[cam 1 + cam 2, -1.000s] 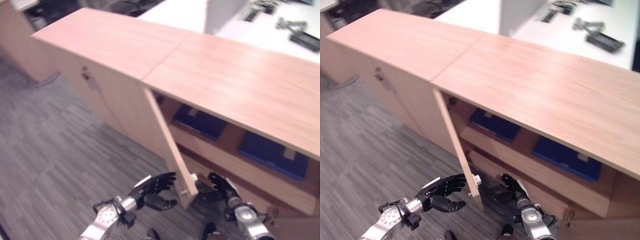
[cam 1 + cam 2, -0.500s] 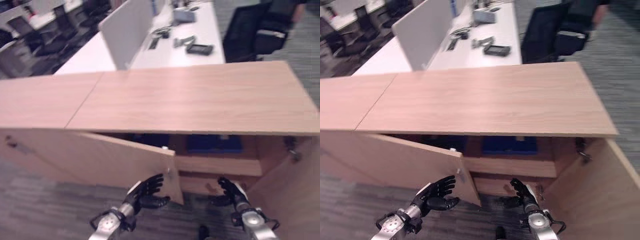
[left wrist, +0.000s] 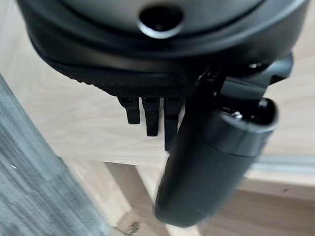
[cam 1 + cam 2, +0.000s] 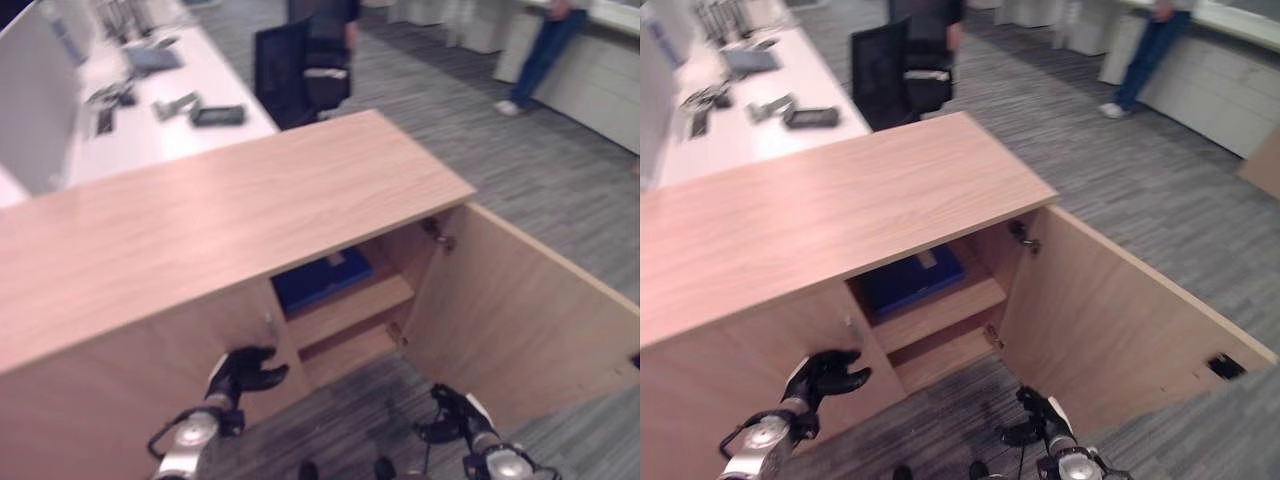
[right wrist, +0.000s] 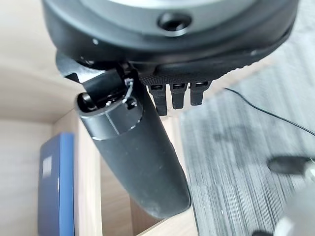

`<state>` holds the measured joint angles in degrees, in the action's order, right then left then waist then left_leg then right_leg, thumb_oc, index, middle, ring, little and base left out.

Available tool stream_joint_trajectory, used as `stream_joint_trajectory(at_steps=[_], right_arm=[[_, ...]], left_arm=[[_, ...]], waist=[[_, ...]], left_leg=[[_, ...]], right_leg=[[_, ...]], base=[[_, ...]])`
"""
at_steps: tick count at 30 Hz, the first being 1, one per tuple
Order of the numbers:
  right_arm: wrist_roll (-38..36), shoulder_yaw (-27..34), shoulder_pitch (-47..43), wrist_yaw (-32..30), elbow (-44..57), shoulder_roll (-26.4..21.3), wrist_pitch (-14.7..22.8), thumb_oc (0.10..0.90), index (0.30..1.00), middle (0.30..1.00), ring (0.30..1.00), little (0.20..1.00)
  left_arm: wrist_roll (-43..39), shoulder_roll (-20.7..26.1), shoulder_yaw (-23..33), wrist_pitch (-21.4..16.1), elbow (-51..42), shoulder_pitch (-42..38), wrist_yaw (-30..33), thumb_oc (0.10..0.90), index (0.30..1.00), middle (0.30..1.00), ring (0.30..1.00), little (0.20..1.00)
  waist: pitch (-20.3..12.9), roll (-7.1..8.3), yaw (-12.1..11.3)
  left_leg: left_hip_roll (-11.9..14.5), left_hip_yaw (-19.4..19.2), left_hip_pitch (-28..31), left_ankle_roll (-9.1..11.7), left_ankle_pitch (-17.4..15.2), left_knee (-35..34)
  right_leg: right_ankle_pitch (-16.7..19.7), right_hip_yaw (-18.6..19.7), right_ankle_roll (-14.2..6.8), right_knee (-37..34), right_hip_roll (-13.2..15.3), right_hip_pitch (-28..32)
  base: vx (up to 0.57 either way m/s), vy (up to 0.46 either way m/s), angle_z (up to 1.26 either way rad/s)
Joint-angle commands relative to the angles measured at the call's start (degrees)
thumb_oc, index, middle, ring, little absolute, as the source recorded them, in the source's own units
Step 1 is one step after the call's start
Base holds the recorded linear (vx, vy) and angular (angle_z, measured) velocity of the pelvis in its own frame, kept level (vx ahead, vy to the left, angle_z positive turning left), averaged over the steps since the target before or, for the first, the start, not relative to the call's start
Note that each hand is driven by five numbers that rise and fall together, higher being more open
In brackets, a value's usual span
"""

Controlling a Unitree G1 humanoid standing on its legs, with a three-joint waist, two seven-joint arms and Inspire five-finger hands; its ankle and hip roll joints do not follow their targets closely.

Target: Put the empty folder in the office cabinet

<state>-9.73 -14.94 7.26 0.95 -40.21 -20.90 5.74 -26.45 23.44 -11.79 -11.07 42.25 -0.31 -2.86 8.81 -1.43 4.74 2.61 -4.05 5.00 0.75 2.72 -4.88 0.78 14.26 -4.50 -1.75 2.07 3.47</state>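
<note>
Folder [image 4: 322, 278] sits on the shelf beyond your relaxed, empty right hand [image 4: 447, 412]; your left hand [image 4: 243, 369], fingers spread and holding nothing, meets the left door [image 4: 130, 400].

The two eye views are looking down from the robot's head at the office cabinet [image 4: 230, 210], from a little way back, and both are sharing its wooden top and the open right door [image 4: 1110, 320]. Each wrist view is looking along its own robot hand from very close; the right one is facing the blue folder [image 5: 51, 182] on the shelf.
</note>
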Motion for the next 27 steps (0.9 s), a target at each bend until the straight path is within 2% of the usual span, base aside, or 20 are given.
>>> stream_joint_trajectory(at_steps=[1,4,7,10,11,12,13,15,16,17,19,20,21,22,27], right_arm=[[-1.5,-0.4,-2.5,1.3,4.0,-1.1,4.1,0.8,0.9,0.9,0.9,0.9],[-1.5,-0.4,-1.8,1.8,3.7,-1.1,4.0,0.8,0.9,0.9,0.9,0.9],[-1.9,0.3,-0.8,2.2,3.9,-1.0,3.9,0.8,0.9,0.9,0.9,0.9],[-2.2,1.5,-1.9,1.5,2.9,-0.6,3.7,0.8,0.9,0.9,0.9,0.9],[-2.2,1.9,-3.1,1.0,2.9,-0.4,3.6,0.8,0.9,0.9,0.9,0.9],[-2.2,1.9,-3.0,1.0,2.9,-0.4,3.6,0.8,0.9,0.9,0.9,0.9],[-1.6,2.5,-5.1,0.1,3.1,0.2,3.5,0.8,0.9,0.9,0.9,0.9],[-1.0,3.1,-6.3,-0.6,3.7,1.0,3.7,0.8,0.9,0.9,0.9,0.9],[-0.6,3.2,-6.5,-0.7,4.3,1.3,3.7,0.8,0.9,0.9,0.9,0.9],[-0.4,3.2,-6.8,-0.8,4.3,1.4,3.7,0.8,0.9,0.9,0.9,0.9],[-0.1,3.4,-7.2,-0.8,3.8,1.6,3.5,0.8,0.9,0.9,0.9,0.9],[-0.4,3.6,-7.3,-1.0,3.6,1.7,3.3,0.8,0.9,0.9,0.9,0.9],[-0.4,3.6,-7.3,-1.0,3.6,1.7,3.3,0.8,0.9,0.9,0.9,0.9],[-0.8,3.7,-7.2,-0.9,4.4,1.6,3.2,0.8,0.9,0.9,0.9,0.9],[-1.2,3.6,-7.6,-0.9,4.2,0.6,3.3,0.8,0.9,0.9,0.9,0.9]], left_arm=[[-1.2,5.9,9.2,-8.8,2.3,-16.3,4.3,0.8,0.9,0.9,0.9,0.9],[-1.3,7.8,10.5,-8.6,4.6,-17.9,4.4,0.8,0.9,0.9,0.9,0.9],[-0.7,7.7,10.0,-8.7,4.2,-18.5,4.4,0.8,0.9,0.9,0.9,0.9],[0.0,5.7,8.8,-9.0,-0.2,-16.6,4.3,0.8,0.9,0.9,0.9,0.9],[0.5,4.0,7.8,-9.0,-2.7,-15.1,4.0,0.8,0.9,0.9,0.9,0.9],[0.6,3.9,7.8,-8.9,-2.9,-15.0,4.1,0.8,0.9,0.9,0.9,0.9],[1.7,1.8,5.3,-8.6,-6.8,-13.1,3.4,0.8,0.9,0.9,0.9,0.9],[2.5,-0.2,3.0,-8.2,-10.5,-10.1,1.8,0.8,0.9,0.9,0.9,0.9],[2.4,-1.0,2.7,-7.8,-12.7,-7.8,0.8,0.8,0.9,0.9,0.9,0.9],[2.4,-1.5,2.0,-7.6,-14.3,-6.3,-0.1,0.8,0.9,0.9,0.9,0.9],[1.6,-2.6,0.3,-6.9,-16.7,-3.3,-2.6,0.8,0.9,0.9,0.9,0.9],[1.1,-3.7,-1.9,-6.4,-17.7,-2.1,-4.2,0.8,0.9,0.9,0.9,0.9],[1.1,-3.7,-1.9,-6.4,-17.8,-2.1,-4.2,0.8,0.9,0.9,0.9,0.9],[1.6,-4.4,-3.6,-6.0,-17.3,-1.6,-4.9,0.8,0.9,0.9,0.9,0.9],[2.1,-4.7,-4.8,-5.9,-16.7,-0.4,-5.3,0.8,0.9,0.9,0.9,0.9]], waist=[[-5.1,0.89,1.3],[-5.5,1.13,1.8],[-5.8,1.34,2.4],[-5.2,1.33,2.3],[-4.6,1.21,1.6],[-4.6,1.17,1.6],[-3.3,0.6,-0.5],[-2.8,-0.15,-2.5],[-2.9,-0.14,-2.9],[-3.0,-0.04,-3.5],[-3.5,0.24,-4.3],[-3.7,0.2,-4.3],[-3.7,0.16,-4.4],[-3.6,-0.32,-3.6],[-3.6,-0.5,-3.2]], left_leg=[[1.6,0.0,1.7,3.7,-2.4,0.1],[1.3,-1.5,2.4,3.4,-3.2,0.1],[0.9,-1.8,2.6,3.1,-3.9,0.1],[0.9,-2.4,2.5,2.6,-4.4,0.5],[1.1,-3.0,2.4,2.5,-4.5,0.7],[1.1,-3.0,2.4,2.5,-4.6,0.7],[1.9,-4.6,2.2,2.7,-4.7,1.1],[3.1,-7.6,1.4,2.7,-4.8,2.3],[3.3,-8.7,1.2,2.5,-5.0,2.7],[3.4,-10.0,0.9,2.4,-5.0,3.0],[3.2,-11.4,0.9,2.3,-5.0,3.2],[3.0,-11.6,0.6,2.7,-4.8,3.3],[3.0,-11.7,0.7,2.7,-4.8,3.3],[3.6,-11.5,0.7,3.4,-4.5,3.1],[4.4,-12.2,1.4,4.2,-3.8,2.8]], right_leg=[[-5.0,1.8,-5.3,3.5,1.7,1.2],[-5.1,1.8,-6.1,4.3,2.4,0.8],[-5.3,1.0,-6.6,4.9,3.2,0.5],[-5.1,0.0,-7.1,7.1,3.3,-1.2],[-4.6,-2.1,-7.2,8.3,3.6,-2.5],[-4.8,-2.1,-7.2,8.5,3.5,-2.6],[-3.7,-12.9,-7.7,11.1,6.5,-4.6],[-3.8,-26.8,-6.3,13.8,11.2,-5.0],[-3.8,-30.9,-5.5,14.4,12.8,-4.4],[-3.4,-33.1,-5.3,14.5,13.6,-3.7],[-2.5,-33.3,-5.8,13.3,14.4,-2.8],[-0.9,-31.2,-6.8,10.6,15.0,-2.2],[-0.8,-31.1,-6.8,10.4,15.0,-2.2],[-0.2,-27.9,-7.4,8.4,14.9,-2.9],[0.1,-25.1,-7.6,4.9,13.9,-1.5]], base=[[0.06,0.141,-0.21],[0.05,0.111,-0.21],[0.04,0.078,-0.08],[-0.01,0.005,-0.06],[-0.02,-0.007,-0.19],[-0.09,-0.037,-0.31],[-0.13,-0.046,-0.4],[-0.17,-0.076,-0.79],[-0.13,-0.102,-0.89],[-0.12,-0.152,-0.75],[-0.07,-0.163,-0.67],[-0.01,-0.127,-0.71],[0.0,-0.29,-0.59],[0.01,-0.159,-0.37],[0.0,-0.186,-0.38]])
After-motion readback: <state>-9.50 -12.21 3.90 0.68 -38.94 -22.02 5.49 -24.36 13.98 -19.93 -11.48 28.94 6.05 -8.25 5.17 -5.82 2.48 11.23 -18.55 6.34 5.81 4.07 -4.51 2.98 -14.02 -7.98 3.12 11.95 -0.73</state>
